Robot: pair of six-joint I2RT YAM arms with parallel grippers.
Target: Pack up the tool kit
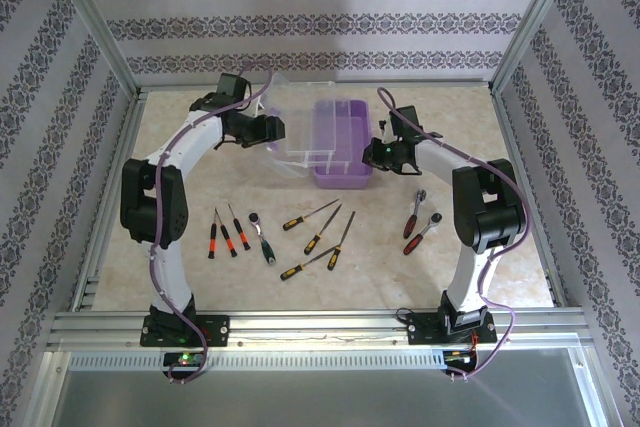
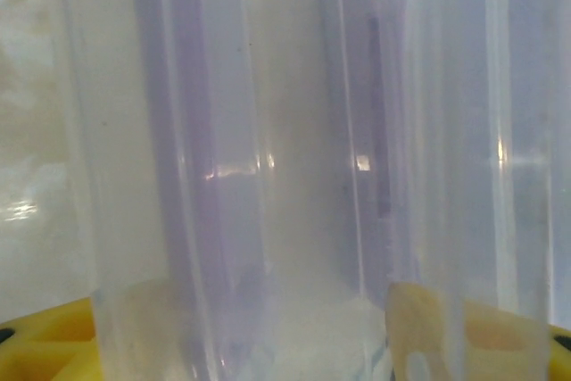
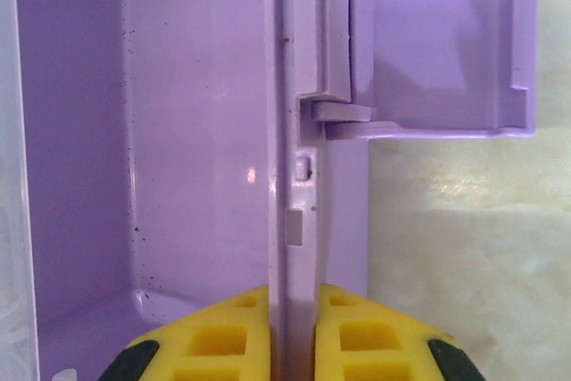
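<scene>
On the beige tabletop [image 1: 380,272], 10 loose tools lay in a row near the arm bases: 3 small red-handled screwdrivers [image 1: 225,233], 1 black-handled ratchet [image 1: 264,242], 4 orange-and-black-handled screwdrivers [image 1: 322,231] and 2 red-handled ratchets [image 1: 412,221]. Farther back, between the 2 grippers, stood 1 rectangular lilac plastic tool kit [image 1: 343,137], its clear lid [image 1: 295,142] open to the left. The left arm arched over to that lid, the left gripper [image 1: 272,130] up against it with yellow fingers [image 2: 45,336] spread wide, while the right arm bent inward, the right gripper [image 3: 293,296] pinching the kit's right wall.
</scene>
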